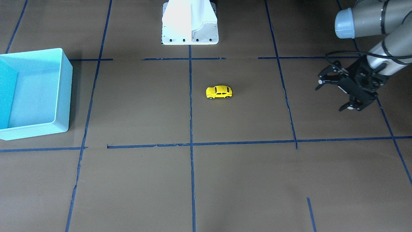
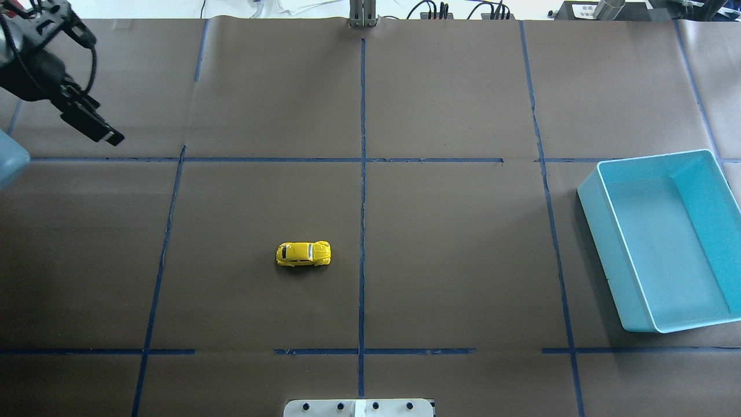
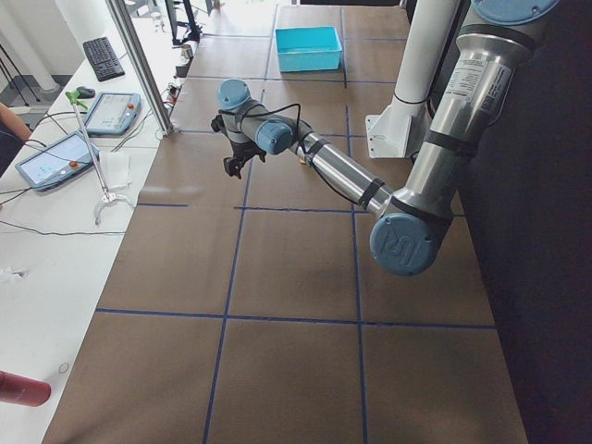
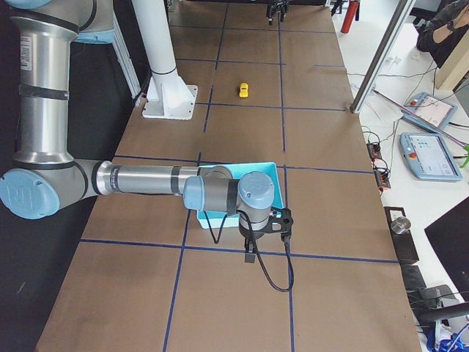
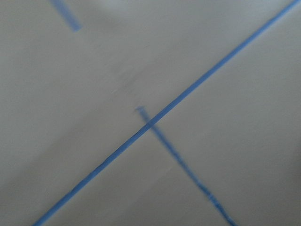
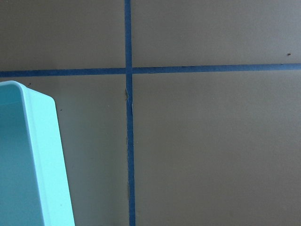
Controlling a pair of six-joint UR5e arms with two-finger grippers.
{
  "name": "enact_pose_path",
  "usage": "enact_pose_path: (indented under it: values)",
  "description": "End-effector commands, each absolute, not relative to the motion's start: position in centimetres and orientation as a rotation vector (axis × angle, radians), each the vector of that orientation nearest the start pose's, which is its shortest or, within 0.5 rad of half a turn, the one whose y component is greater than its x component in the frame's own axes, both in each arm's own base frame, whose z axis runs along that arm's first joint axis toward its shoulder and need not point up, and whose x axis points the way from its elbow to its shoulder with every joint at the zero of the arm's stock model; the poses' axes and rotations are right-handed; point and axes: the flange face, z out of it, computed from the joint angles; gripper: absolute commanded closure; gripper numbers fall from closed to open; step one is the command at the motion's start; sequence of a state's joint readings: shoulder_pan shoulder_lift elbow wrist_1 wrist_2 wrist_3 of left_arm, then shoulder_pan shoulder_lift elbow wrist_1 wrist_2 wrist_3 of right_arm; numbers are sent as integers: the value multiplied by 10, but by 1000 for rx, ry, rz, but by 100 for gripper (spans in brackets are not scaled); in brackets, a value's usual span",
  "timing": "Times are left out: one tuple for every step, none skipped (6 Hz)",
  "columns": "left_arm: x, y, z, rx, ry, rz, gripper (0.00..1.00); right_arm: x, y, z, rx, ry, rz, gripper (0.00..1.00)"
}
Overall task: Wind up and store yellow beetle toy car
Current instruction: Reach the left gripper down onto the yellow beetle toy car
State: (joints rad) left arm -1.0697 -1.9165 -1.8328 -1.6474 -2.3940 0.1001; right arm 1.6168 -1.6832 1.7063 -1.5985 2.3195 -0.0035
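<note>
nothing is done: the yellow beetle toy car (image 2: 303, 253) sits mid-desk (image 2: 463, 278), well apart from the blue bin (image 2: 657, 157). left gripper (image 1: 331, 95) is spread and empty; so is the right gripper (image 4: 281, 220).

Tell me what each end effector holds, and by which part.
The yellow beetle toy car stands free. The left end effector is open, empty; the right end effector is open, empty too.

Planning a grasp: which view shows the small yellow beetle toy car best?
Overhead exterior: the small yellow beetle toy car appears largest, whole outline unobstructed. Exterior front-facing shows it nearly as well, with side windows and wheels. Exterior right shows a tiny distant speck. Exterior left shows only a bit of it behind the arm; both wrist views miss it.
</note>
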Motion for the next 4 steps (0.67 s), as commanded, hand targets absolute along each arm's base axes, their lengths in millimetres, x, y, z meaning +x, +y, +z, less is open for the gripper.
enact_pose_path:
  values:
    - [284,-519,286,591,967,971,0,86,-436,653,16,-748,41,0]
    - [329,-497,263,618,1002,1073,0,86,-436,653,16,-745,41,0]
    - [360,-486,250,660,1003,1124,0,86,-436,653,17,-747,40,0]
    - [413,-458,233,708,947,1185,0,86,-435,654,15,-747,43,0]
